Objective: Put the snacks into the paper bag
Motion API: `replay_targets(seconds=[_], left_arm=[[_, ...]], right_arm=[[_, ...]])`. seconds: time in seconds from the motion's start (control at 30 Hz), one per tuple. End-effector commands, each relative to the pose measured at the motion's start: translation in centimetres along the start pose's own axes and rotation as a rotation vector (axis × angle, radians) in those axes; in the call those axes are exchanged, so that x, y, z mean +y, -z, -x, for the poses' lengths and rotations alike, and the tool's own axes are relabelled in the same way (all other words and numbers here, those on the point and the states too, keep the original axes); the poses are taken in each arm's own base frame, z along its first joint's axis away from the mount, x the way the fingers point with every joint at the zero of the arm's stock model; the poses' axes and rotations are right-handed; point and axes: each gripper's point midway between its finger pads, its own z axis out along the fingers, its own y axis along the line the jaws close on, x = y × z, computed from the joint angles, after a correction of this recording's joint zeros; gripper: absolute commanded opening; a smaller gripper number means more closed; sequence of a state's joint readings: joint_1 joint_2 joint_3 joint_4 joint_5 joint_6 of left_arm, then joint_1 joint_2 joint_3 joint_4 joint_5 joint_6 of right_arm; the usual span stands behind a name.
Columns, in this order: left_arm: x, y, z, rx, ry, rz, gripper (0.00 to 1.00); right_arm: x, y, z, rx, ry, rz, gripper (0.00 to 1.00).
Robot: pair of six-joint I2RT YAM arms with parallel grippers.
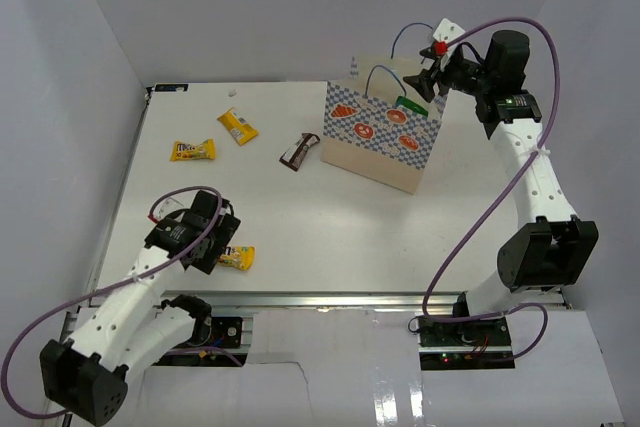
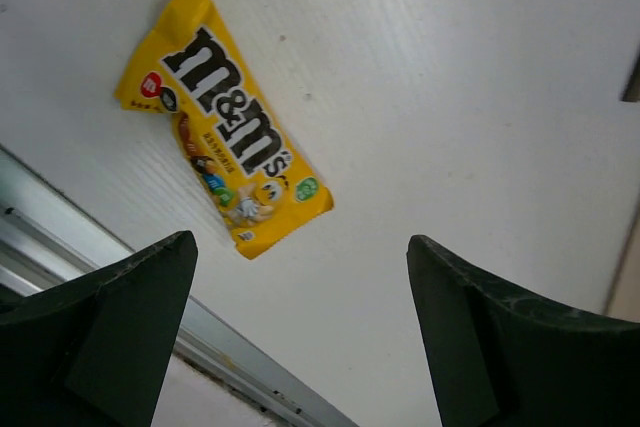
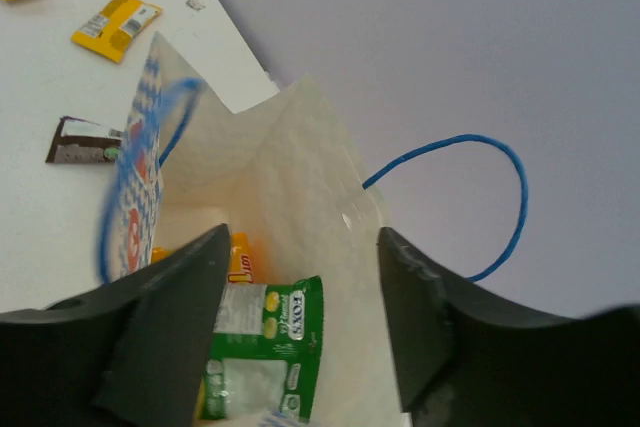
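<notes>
The paper bag (image 1: 378,137) stands upright at the back centre, mouth open. A green-yellow bag (image 3: 268,347) and an orange-yellow pouch (image 3: 238,257) lie inside it. My right gripper (image 1: 430,80) is open and empty just above the bag's right rim; its fingers (image 3: 435,317) frame the opening. My left gripper (image 1: 222,245) is open and empty, low over the table beside a yellow candy pack (image 1: 236,258), which lies ahead of the fingers (image 2: 225,122). Two more yellow packs (image 1: 192,151) (image 1: 238,127) and a dark brown bar wrapper (image 1: 299,151) lie on the table left of the bag.
The table's metal front rail (image 2: 130,277) runs just below the left gripper. White walls enclose the table on the left, back and right. A purple cable loops from each arm. The bag's blue cord handles (image 3: 470,187) stand up near the right gripper.
</notes>
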State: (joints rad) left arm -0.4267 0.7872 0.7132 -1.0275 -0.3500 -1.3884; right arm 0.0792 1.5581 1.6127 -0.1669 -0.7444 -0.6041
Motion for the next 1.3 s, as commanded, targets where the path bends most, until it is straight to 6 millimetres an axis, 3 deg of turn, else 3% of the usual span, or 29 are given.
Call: replay_targets(seconds=[0.0, 0.13, 0.23, 0.37, 0.4, 0.5, 0.7, 0.8, 0.87, 0.97, 1.07, 1.17, 1.2, 1.27], left_arm=[[2.6, -1.0, -0.5, 0.003, 0.062, 0.174, 0.97], [3.4, -2.5, -1.2, 0.01, 0.039, 0.251, 0.98], [3.2, -3.4, -1.5, 0.013, 0.042, 0.252, 0.98], [3.4, -5.2, -2.5, 0.064, 0.058, 0.268, 0.98], [3.5, -6.1, -2.4, 0.066, 0.07, 0.255, 0.98], [3.2, -7.9, -2.3, 0.086, 0.086, 0.204, 0.95], [2.3, -9.4, -1.8, 0.08, 0.054, 0.14, 0.72], [1.9, -9.7, -2.1, 0.091, 0.035, 0.103, 0.5], [1.2, -9.3, -1.8, 0.088, 0.003, 0.062, 0.44], [-1.0, -8.6, -0.9, 0.064, -0.045, -0.033, 0.36], [-5.0, -6.8, 0.3, 0.032, -0.156, -0.219, 0.3], [-10.4, -4.0, 1.2, 0.012, -0.266, -0.461, 0.24], [-13.6, -2.1, 1.1, 0.031, -0.299, -0.599, 0.23], [-16.7, -0.2, 1.5, 0.028, -0.348, -0.722, 0.22]], right_arm=[[-1.5, 1.2, 3.4, -0.057, 0.05, -0.058, 0.72], [-2.8, 3.4, 6.0, -0.086, -0.01, -0.111, 0.83], [-1.9, 4.9, 6.8, -0.086, -0.054, -0.088, 0.86], [-0.4, 7.2, 5.5, -0.043, -0.075, -0.076, 0.87], [0.4, 7.4, 3.8, -0.017, -0.101, -0.067, 0.87], [2.4, 9.0, 3.2, -0.014, -0.113, -0.047, 0.88], [5.8, 10.0, 2.2, -0.015, -0.191, 0.06, 0.88], [6.9, 10.1, 2.2, -0.023, -0.221, 0.101, 0.88], [7.4, 10.2, 2.3, -0.027, -0.236, 0.121, 0.87], [7.8, 10.2, 2.2, -0.028, -0.249, 0.136, 0.87], [8.0, 10.3, 2.5, -0.035, -0.26, 0.148, 0.87], [8.2, 10.4, 2.9, -0.045, -0.268, 0.156, 0.87], [8.2, 10.4, 3.0, -0.046, -0.268, 0.155, 0.87], [8.1, 10.5, 3.2, -0.047, -0.267, 0.152, 0.87]])
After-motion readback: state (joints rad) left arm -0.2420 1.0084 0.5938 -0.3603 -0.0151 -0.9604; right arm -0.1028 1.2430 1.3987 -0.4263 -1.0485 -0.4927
